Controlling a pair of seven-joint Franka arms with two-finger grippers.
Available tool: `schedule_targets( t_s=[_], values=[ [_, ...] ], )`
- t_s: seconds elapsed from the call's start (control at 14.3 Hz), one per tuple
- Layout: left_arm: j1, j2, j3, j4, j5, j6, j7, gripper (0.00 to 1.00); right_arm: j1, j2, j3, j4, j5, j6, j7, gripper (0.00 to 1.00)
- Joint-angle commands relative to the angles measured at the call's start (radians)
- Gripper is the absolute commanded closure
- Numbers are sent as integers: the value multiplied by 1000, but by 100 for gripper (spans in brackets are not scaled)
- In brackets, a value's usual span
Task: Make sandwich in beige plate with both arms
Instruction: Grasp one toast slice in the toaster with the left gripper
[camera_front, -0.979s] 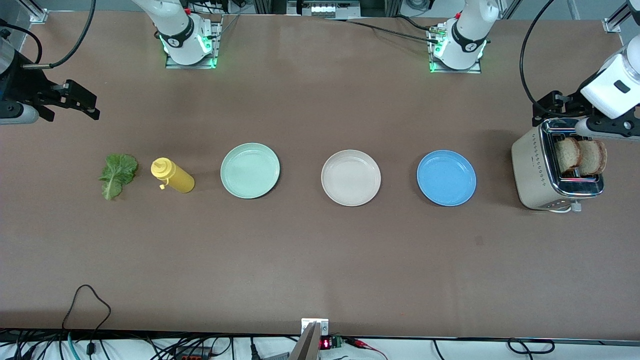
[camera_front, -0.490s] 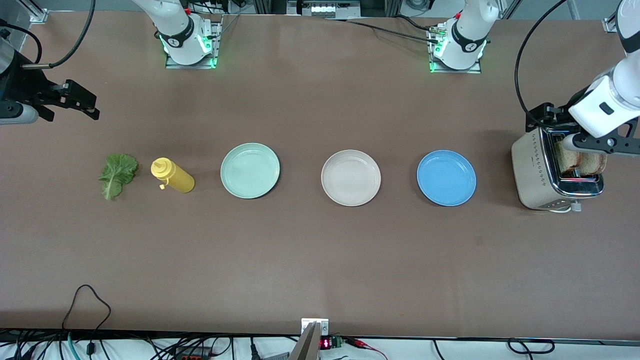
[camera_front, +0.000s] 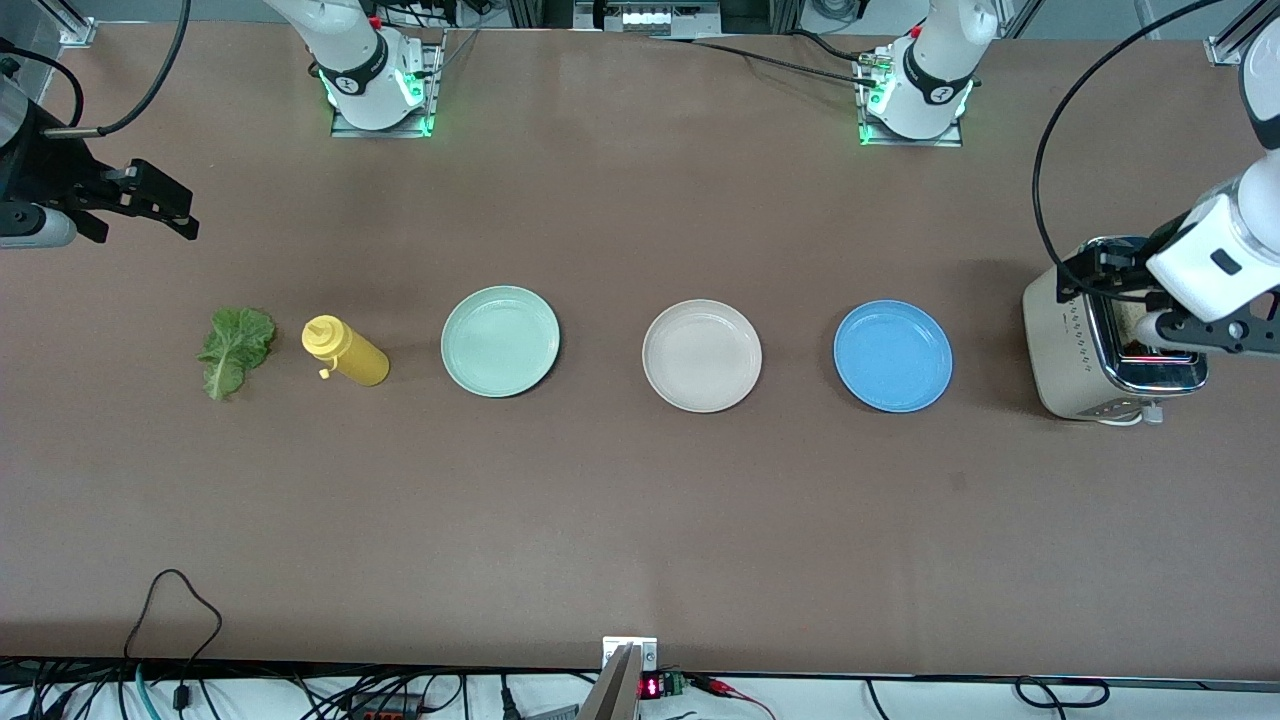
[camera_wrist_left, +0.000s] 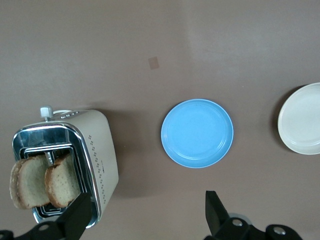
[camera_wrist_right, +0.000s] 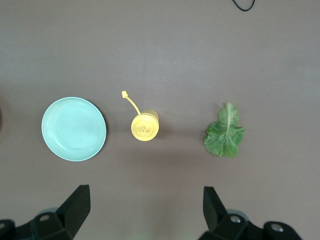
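Observation:
The beige plate (camera_front: 702, 355) lies bare in the middle of the row of plates; its edge also shows in the left wrist view (camera_wrist_left: 302, 120). Two brown bread slices (camera_wrist_left: 30, 182) (camera_wrist_left: 62, 180) stand in the slots of the cream toaster (camera_front: 1075, 345) (camera_wrist_left: 97, 150). A green lettuce leaf (camera_front: 235, 350) (camera_wrist_right: 225, 137) lies flat at the right arm's end of the table. My left gripper (camera_front: 1150, 305) (camera_wrist_left: 146, 200) hangs open over the toaster and covers the bread in the front view. My right gripper (camera_front: 175, 210) (camera_wrist_right: 145, 192) waits open over bare table near the lettuce.
A blue plate (camera_front: 893, 355) (camera_wrist_left: 197, 133) lies between the beige plate and the toaster. A pale green plate (camera_front: 500, 341) (camera_wrist_right: 74, 128) lies beside a yellow squeeze bottle (camera_front: 345, 351) (camera_wrist_right: 145, 125), which stands next to the lettuce.
My left gripper has moved over the toaster toward the front camera and now covers the bread slices in the front view. The right arm has not moved.

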Motion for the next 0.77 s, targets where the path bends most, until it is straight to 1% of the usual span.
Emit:
schedule_targets(
  t_s=[0.0, 0.14, 0.35, 0.49, 0.56, 0.7],
  values=[
    [18, 29, 12, 37, 21, -70, 52, 0, -1, -8, -2, 10, -4, -18, 1, 0],
    [64, 35, 12, 20, 33, -72, 106, 0, -2, -8, -2, 10, -4, -18, 2, 0],
    [94, 31, 12, -28, 95, -71, 161, 0, -2, -8, -2, 8, -4, -20, 1, 0],
    [139, 29, 11, -65, 139, -51, 211, 0, -2, -8, 0, 10, -4, -20, 2, 0],
    [160, 20, 11, -92, 139, -26, 224, 0, -2, -8, -2, 8, -4, -20, 3, 0],
    [193, -15, 9, -195, 139, 50, 229, 0, -2, -8, -2, 8, -4, -20, 3, 0]
  ],
)
